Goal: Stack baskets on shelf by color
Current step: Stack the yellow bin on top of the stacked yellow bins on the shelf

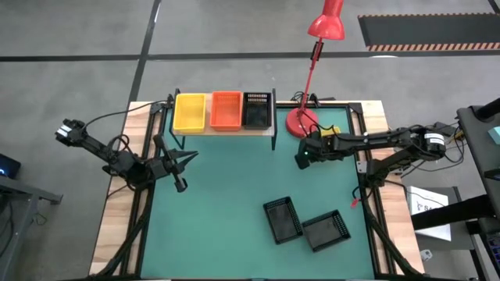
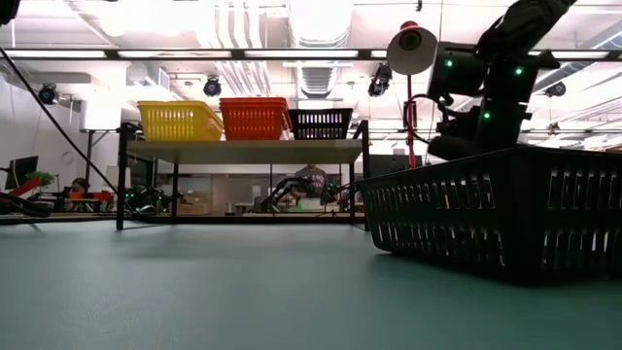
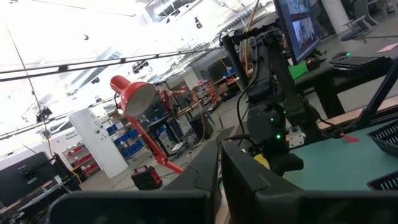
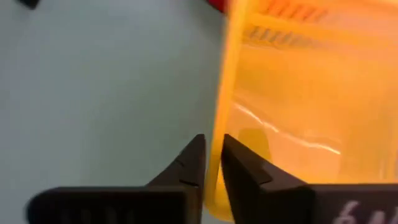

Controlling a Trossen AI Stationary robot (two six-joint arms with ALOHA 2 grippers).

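The right tool [image 4: 211, 163] is clamped on the thin rim of a yellow basket [image 4: 292, 106] near the red lamp's base [image 1: 301, 122] on the tabletop [image 1: 226, 218], a light, stiff, slightly slippery mesh tray best held by its rim.

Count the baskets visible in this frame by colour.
Yellow baskets: 2, one on the shelf, one in the right gripper.
Red-orange baskets: 1, on the shelf.
Black baskets: 3, one on the shelf, two on the table.
Total: 6 seen; any nested ones cannot be told.
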